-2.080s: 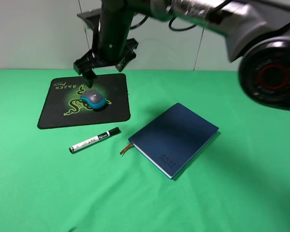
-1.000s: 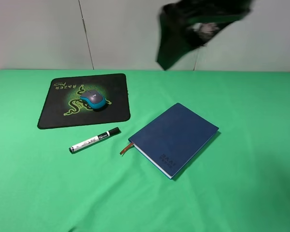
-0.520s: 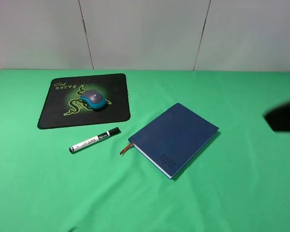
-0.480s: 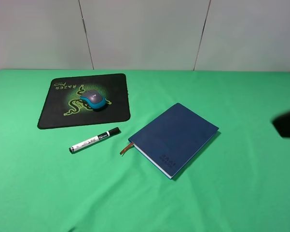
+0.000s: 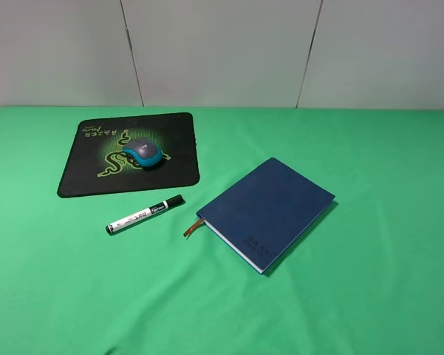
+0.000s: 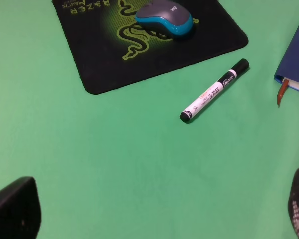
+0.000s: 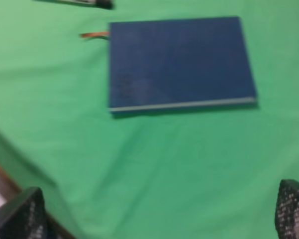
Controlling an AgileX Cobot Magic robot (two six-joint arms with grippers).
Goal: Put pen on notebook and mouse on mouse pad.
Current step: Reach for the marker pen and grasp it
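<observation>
The mouse sits squarely on the mouse pad, over the green snake logo, so that half of the task looks settled; the pen lies flat on the green cloth between pad and notebook, touching neither, its black cap towards the brown ribbon, so it is the piece left to place; the left gripper hangs above the cloth near the pen with its fingers spread wide and nothing between them, which I judge suits it to the pick; the right gripper is likewise wide apart and empty, off to the near side of the notebook; neither arm shows in the high view; each wrist view shows only dark fingertips at its corners; the right wrist picture is blurred, and the cover lettering cannot be read
</observation>
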